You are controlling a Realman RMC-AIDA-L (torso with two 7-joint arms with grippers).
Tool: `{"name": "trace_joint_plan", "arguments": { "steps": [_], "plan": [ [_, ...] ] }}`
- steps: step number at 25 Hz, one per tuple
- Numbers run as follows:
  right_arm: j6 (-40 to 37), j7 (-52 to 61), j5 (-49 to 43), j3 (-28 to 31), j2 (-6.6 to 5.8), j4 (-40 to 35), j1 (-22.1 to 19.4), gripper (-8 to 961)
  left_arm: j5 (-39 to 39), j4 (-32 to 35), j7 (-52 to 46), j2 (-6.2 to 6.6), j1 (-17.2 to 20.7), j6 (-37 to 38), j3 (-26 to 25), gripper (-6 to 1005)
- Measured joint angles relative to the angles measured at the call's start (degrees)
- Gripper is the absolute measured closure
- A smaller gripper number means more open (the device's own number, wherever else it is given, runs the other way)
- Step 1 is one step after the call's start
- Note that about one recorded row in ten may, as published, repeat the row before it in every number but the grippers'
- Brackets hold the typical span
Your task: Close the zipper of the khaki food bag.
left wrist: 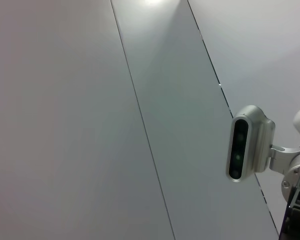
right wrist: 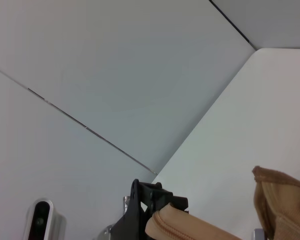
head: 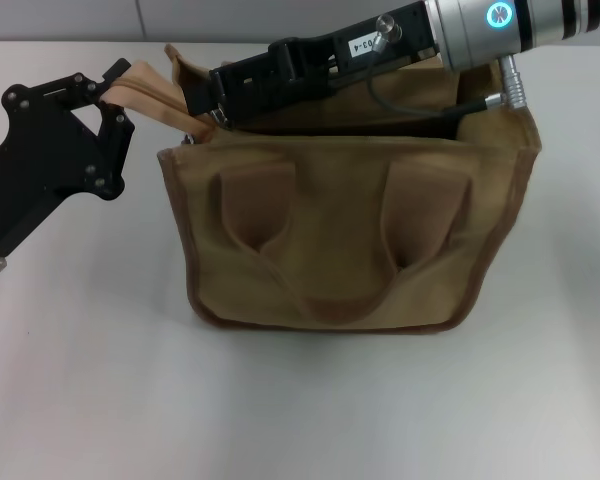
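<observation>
Head view: left gripper (head: 130, 85) jaws hold the khaki food bag (head: 350, 235) flap at 10 o'clock; right gripper (head: 212, 103) jaws are narrow at the zipper (head: 202, 130).

head view looks down close on the khaki food bag (head: 330, 240); both wrist views face up at wall panels.

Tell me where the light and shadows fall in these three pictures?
Head view: even light, with a soft shadow under the khaki food bag and darkness inside its open top. Left wrist view: a bright glare patch high on the wall panel, fading downward. Right wrist view: flat, even light on the wall and table.
</observation>
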Motion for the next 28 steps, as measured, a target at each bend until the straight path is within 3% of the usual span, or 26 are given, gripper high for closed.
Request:
{"name": "trace_joint_plan", "arguments": {
  "steps": [28],
  "plan": [
    [-0.54,-2.93,4.69,0.07,0.13,0.71,-2.58,164,-0.01,-0.61,-0.01,-0.08,-1.41,1.04,0.22,971]
  ]
}}
